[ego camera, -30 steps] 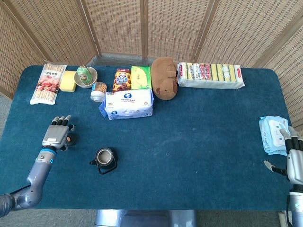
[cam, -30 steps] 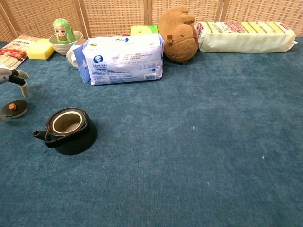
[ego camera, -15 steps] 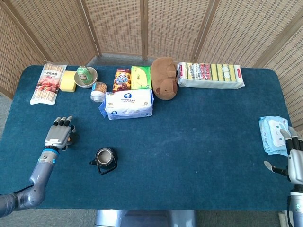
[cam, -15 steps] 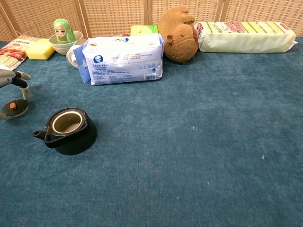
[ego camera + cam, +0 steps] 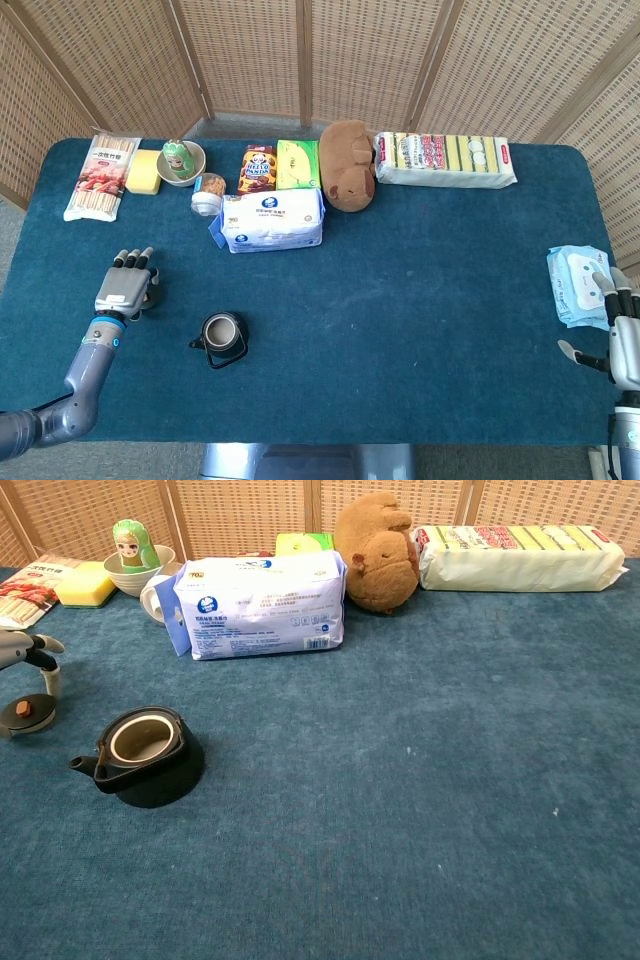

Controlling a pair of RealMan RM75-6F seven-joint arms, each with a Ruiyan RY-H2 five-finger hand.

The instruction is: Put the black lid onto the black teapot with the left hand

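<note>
One small round black lid (image 5: 25, 712) sits under my left hand (image 5: 124, 286), fingers around it; grip uncertain, open black teapot (image 5: 143, 756) just right.

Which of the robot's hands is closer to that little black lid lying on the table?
The left hand. It is right at the black lid, fingers beside it. The right hand is far across the table, near the wet wipes pack.

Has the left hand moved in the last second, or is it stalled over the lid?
Yes. In the head view the left hand has edged right, toward the black teapot, which stayed put.
</note>
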